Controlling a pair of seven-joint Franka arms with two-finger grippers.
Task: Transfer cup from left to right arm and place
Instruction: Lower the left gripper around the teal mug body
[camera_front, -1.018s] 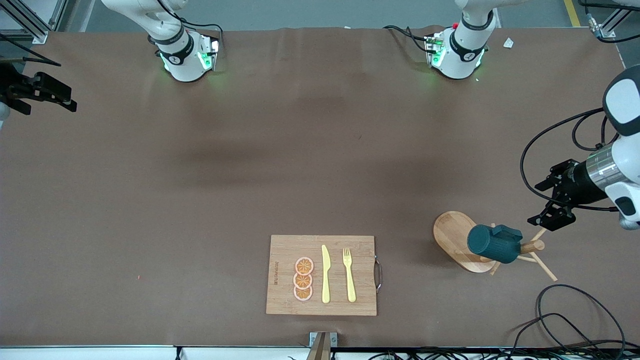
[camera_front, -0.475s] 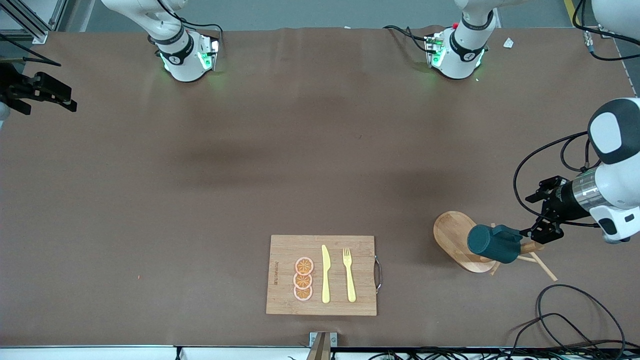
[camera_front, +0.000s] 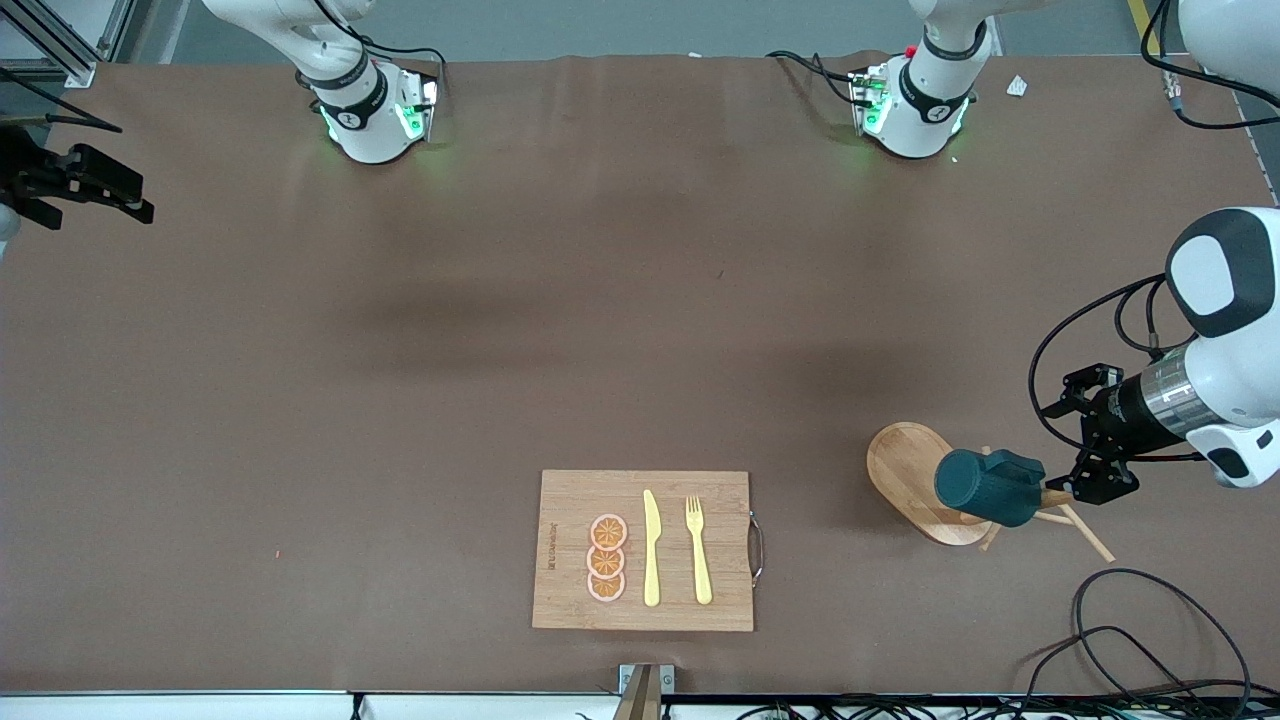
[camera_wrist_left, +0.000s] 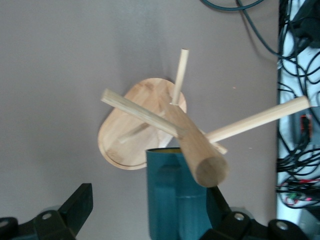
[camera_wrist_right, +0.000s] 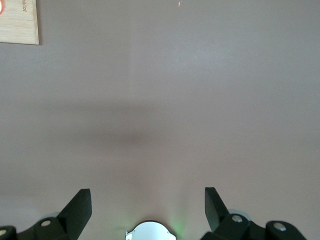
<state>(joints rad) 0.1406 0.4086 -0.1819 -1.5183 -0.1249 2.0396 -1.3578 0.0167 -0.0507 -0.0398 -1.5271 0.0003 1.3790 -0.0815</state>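
The dark teal cup (camera_front: 985, 488) hangs on its side on a peg of the wooden rack (camera_front: 905, 468), toward the left arm's end of the table. My left gripper (camera_front: 1078, 442) is open, level with the cup's end and right beside it. In the left wrist view the cup (camera_wrist_left: 172, 200) lies between the spread fingers of the left gripper (camera_wrist_left: 146, 207), close to one finger (camera_wrist_left: 216, 202), with the rack's post (camera_wrist_left: 197, 150) over it. My right gripper (camera_front: 135, 195) is open and empty, and waits above the right arm's end of the table; the right wrist view shows it (camera_wrist_right: 147, 207) over bare table.
A wooden cutting board (camera_front: 570, 500) with orange slices (camera_front: 607, 558), a yellow knife (camera_front: 651, 548) and a yellow fork (camera_front: 698, 550) lies near the front edge at mid-table. Black cables (camera_front: 1150, 630) loop on the table nearer to the front camera than the rack.
My left gripper has come down and in toward the cup on the rack, from above and beside it to level with its end. The right arm has not moved.
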